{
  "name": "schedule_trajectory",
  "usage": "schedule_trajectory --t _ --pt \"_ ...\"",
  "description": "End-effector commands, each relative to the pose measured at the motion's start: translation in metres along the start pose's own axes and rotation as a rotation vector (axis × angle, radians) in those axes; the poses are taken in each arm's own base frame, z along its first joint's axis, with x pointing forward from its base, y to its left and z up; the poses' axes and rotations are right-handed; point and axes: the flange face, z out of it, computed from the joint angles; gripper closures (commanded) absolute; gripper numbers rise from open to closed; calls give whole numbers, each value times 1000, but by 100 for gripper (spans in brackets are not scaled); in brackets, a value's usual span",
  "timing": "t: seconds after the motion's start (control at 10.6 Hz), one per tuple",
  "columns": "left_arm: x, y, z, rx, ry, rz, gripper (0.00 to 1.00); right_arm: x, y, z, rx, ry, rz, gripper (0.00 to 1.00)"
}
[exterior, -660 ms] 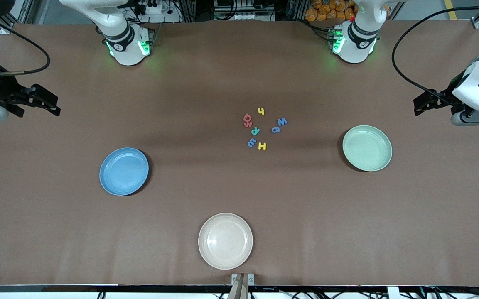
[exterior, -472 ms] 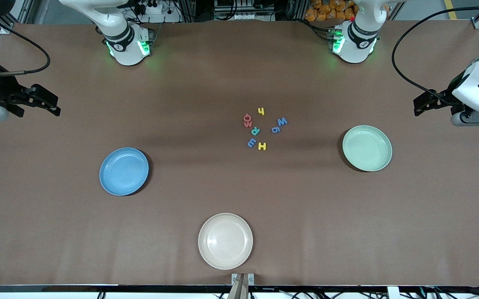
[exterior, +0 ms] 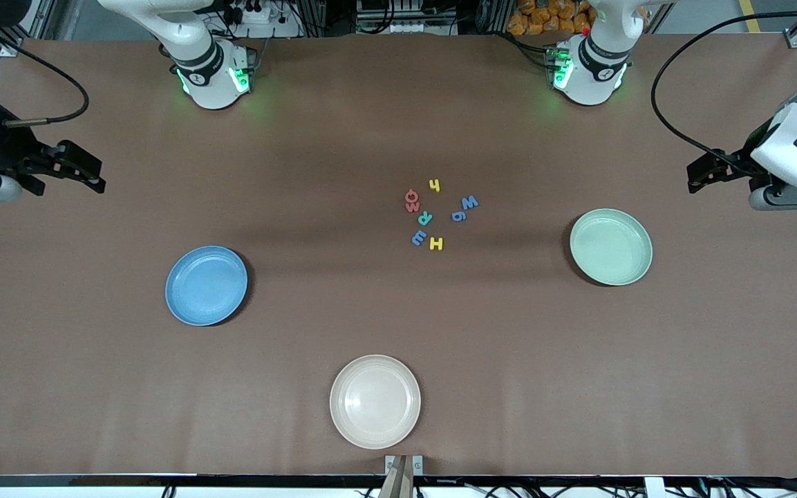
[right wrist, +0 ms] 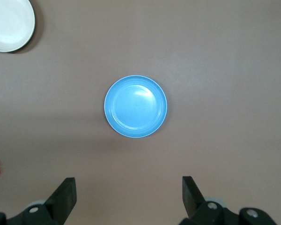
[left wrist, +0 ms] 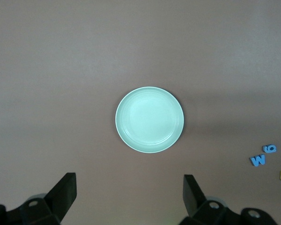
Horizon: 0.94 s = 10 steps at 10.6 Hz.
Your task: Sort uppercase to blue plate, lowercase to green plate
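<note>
Those foam letters look light and squishy, so we'd pinch across edges; left gripper and right gripper both gape wide, empty.

Table covered in a matt brown sheet, smooth and faintly creased. Blue plate, green plate and beige plate looked like smooth plastic with a soft satin sheen. The uppercase and lowercase letters appeared matt and foam-like. Arm shells were glossy white plastic; the gripper fingers matt black.
</note>
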Motion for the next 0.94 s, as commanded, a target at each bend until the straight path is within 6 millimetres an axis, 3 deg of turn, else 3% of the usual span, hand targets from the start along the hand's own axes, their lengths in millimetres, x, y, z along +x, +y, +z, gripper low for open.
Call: schedule_trajectory --t 0.0,0.28,0.47,0.57,0.66,0.85 --pt "-4 1 5 -21 -38 -9 0 2 -3 5 -3 -9 2 0" --pt "-10 -1 26 -64 -72 -29 0 8 -7 18 -3 -29 -5 0" --pt "-29 10 51 -77 -9 -37 0 9 -9 18 -1 -30 -6 0" --pt "-37 25 65 -86 -7 -77 0 10 -8 20 -3 -33 -7 0" --pt "-44 55 75 -74 -16 -106 0 11 -9 21 -1 -34 -3 0" --pt "-61 94 96 -65 12 -130 0 15 -18 29 -7 -42 6 0"
